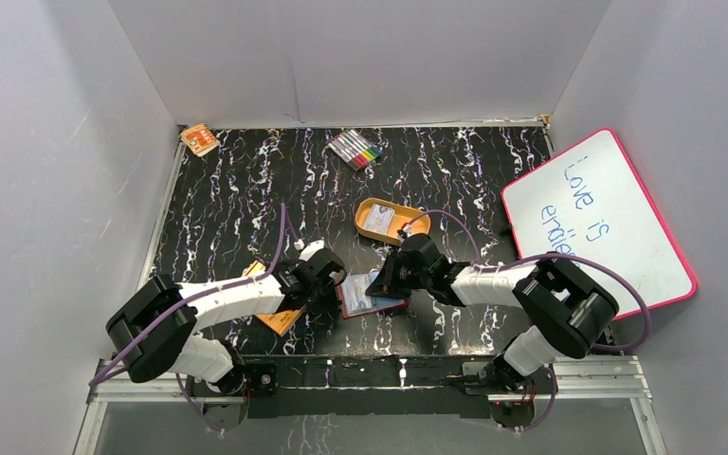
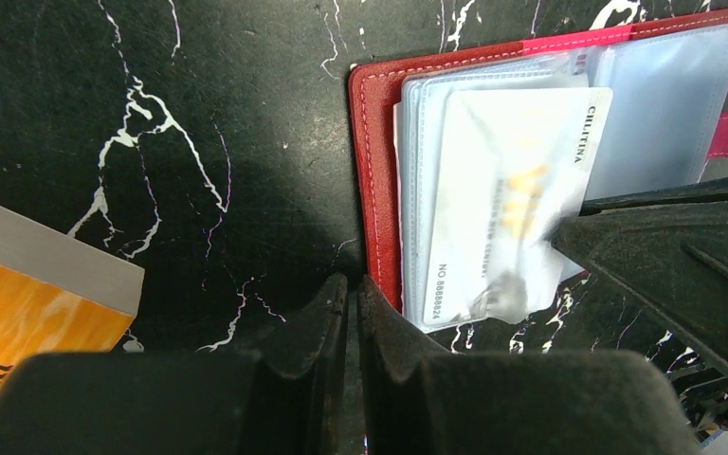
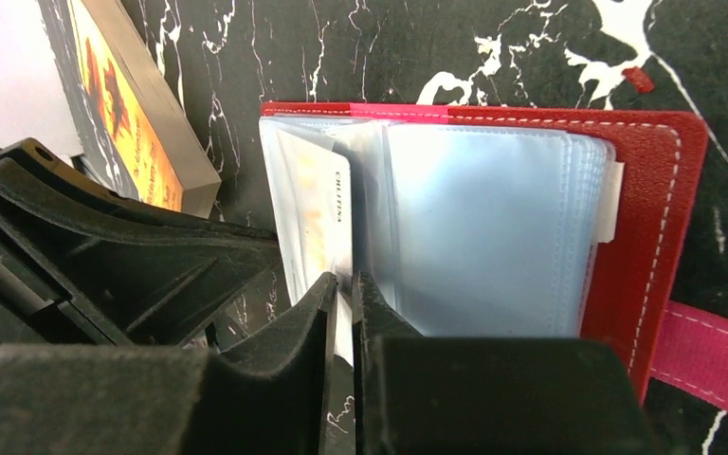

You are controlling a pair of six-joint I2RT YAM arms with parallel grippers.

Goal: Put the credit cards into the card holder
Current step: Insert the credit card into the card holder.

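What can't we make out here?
- Top view: left gripper and right gripper cover part of the card holder; pockets too small.
- Left wrist: the right gripper's finger hides a corner of the credit card; print blurred.
- Right wrist: its own fingers hide that card's near end.
- Top view: oval tin contents too small.
- Left wrist: orange booklet title cut by frame edge.

Left gripper (image 2: 351,289) and right gripper (image 3: 344,284), pinching the credit card (image 2: 502,190), flank the card holder (image 2: 375,171). Orange booklet (image 2: 28,303) crowds its left, oval tin (image 1: 370,230) its back; the near side is open.
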